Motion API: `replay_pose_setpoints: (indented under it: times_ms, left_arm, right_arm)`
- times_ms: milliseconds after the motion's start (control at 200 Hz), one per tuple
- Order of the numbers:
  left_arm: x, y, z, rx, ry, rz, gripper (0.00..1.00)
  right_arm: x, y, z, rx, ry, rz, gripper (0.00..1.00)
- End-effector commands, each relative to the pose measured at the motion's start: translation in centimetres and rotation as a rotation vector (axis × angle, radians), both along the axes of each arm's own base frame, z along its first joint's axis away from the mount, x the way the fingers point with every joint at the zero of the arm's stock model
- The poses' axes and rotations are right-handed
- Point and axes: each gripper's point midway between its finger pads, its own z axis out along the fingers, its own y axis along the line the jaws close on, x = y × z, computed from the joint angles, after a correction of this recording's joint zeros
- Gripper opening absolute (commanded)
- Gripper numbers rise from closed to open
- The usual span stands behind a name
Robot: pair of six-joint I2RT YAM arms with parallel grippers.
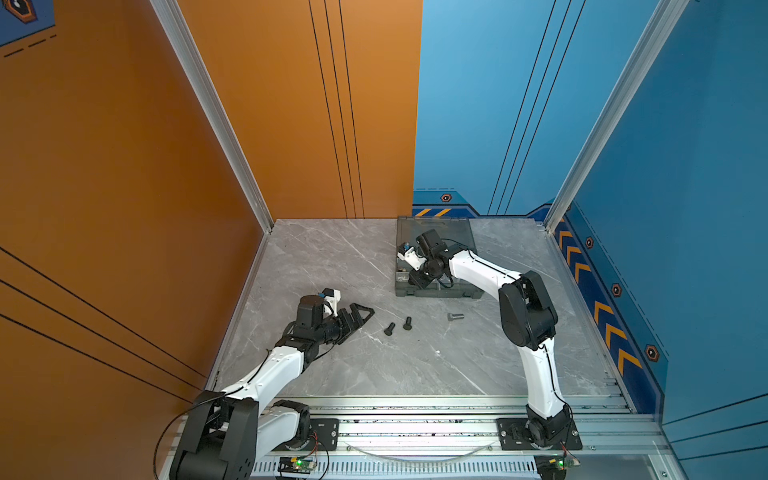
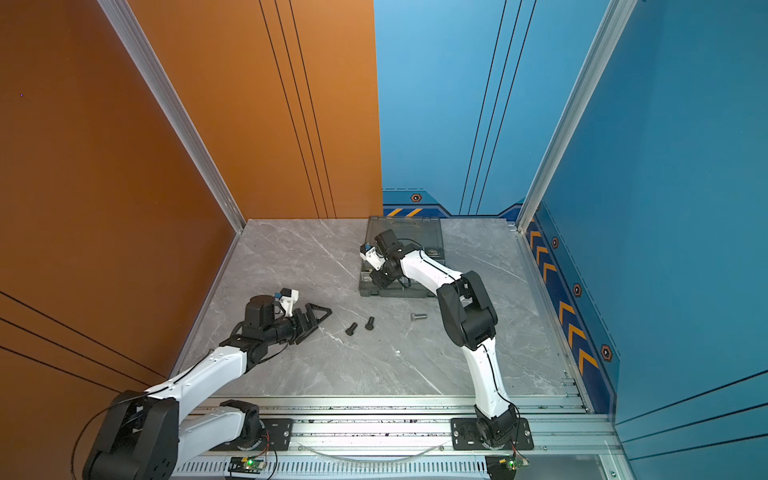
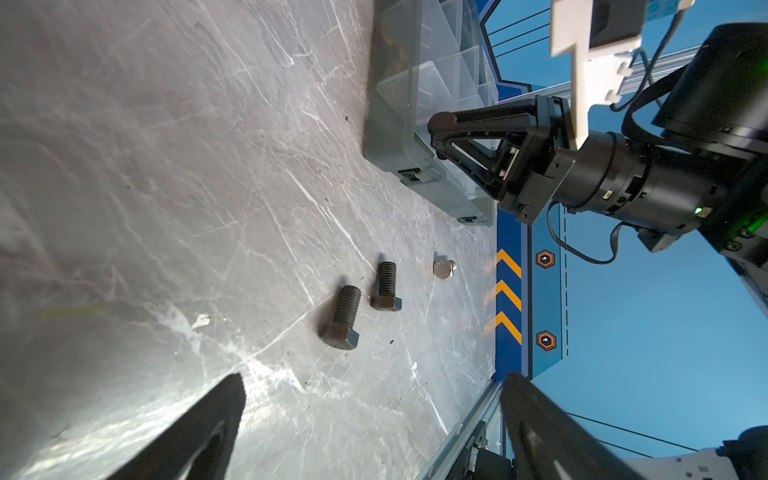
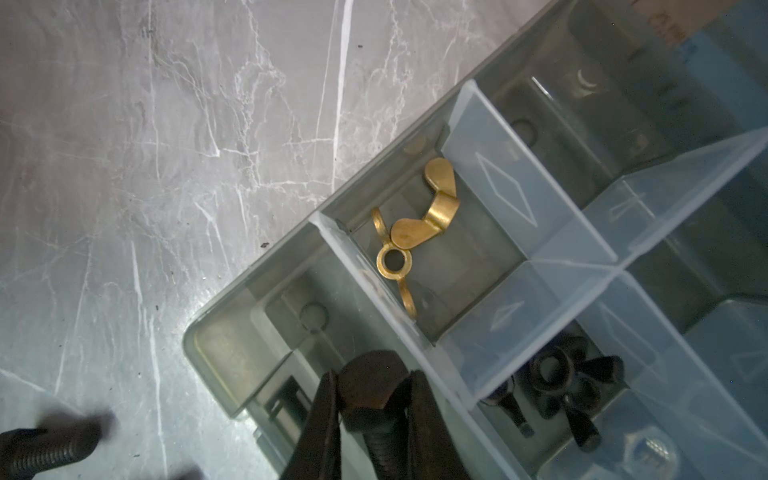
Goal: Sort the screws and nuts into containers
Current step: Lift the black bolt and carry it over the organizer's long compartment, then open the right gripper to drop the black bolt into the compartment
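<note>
Over the case (image 4: 216,374) corner, just inside its rim, right gripper (image 4: 374,376) clamps a black screw (image 4: 372,401) (left gripper (image 1: 362,318) gapes over open tabletop (image 1: 374,365)).

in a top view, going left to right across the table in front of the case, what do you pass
left gripper, open → black bolt → second black bolt → silver bolt
</note>
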Motion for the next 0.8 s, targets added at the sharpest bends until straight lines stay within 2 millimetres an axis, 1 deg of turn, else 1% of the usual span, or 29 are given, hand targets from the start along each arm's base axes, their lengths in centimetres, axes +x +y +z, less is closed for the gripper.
replay_pose_setpoints:
  times_ms: [0, 115, 215, 235, 270, 280, 305, 385, 461, 571, 646, 791]
  left_arm:
    - [-0.1, 0.1, 0.4, 0.007, -0.014, -0.010, 0.98]
    - [-0.1, 0.1, 0.2, 0.007, -0.010, -0.010, 0.98]
    - [-0.2, 0.1, 0.1, 0.006, -0.009, -0.011, 0.98]
    - [-0.1, 0.1, 0.1, 0.006, -0.009, -0.010, 0.98]
    - [-0.1, 0.1, 0.2, 0.007, -0.010, -0.009, 0.98]
    - [-0.1, 0.1, 0.2, 0.006, -0.012, -0.009, 0.98]
    - [0.0, 0.1, 0.3, 0.005, -0.013, -0.009, 0.98]
    - [0.0, 0.1, 0.3, 0.005, -0.014, -0.010, 0.98]
    - [-0.1, 0.1, 0.3, 0.007, -0.011, -0.008, 0.98]
    - [-0.1, 0.1, 0.3, 0.008, -0.014, -0.017, 0.98]
    - [-0.1, 0.0, 0.3, 0.008, -0.015, -0.020, 0.98]
    - [-0.1, 0.2, 0.3, 0.011, -0.013, -0.014, 0.98]
  right_arm:
    - [1.3, -0.3, 1.9, 0.002, -0.051, -0.036, 0.27]
    - [0.9, -0.3, 2.9, 0.014, -0.063, -0.034, 0.36]
    - [0.4, -0.3, 4.1, 0.028, -0.083, -0.029, 0.41]
    - [0.3, -0.4, 4.3, 0.030, -0.086, -0.030, 0.42]
    - [0.1, -0.3, 4.0, 0.029, -0.081, -0.027, 0.42]
    - [0.0, -0.3, 5.2, 0.041, -0.100, -0.025, 0.42]
    - [-0.1, -0.4, 5.9, 0.048, -0.113, -0.025, 0.43]
    - [-0.7, -0.6, 6.8, 0.066, -0.119, -0.023, 0.44]
    - [-1.7, -0.5, 7.5, 0.094, -0.111, -0.005, 0.44]
    - [-3.7, -0.1, 7.7, 0.149, -0.082, 0.048, 0.44]
    - [-5.1, 0.1, 7.3, 0.182, -0.052, 0.075, 0.44]
    - [-6.7, 0.1, 6.9, 0.234, -0.029, 0.052, 0.45]
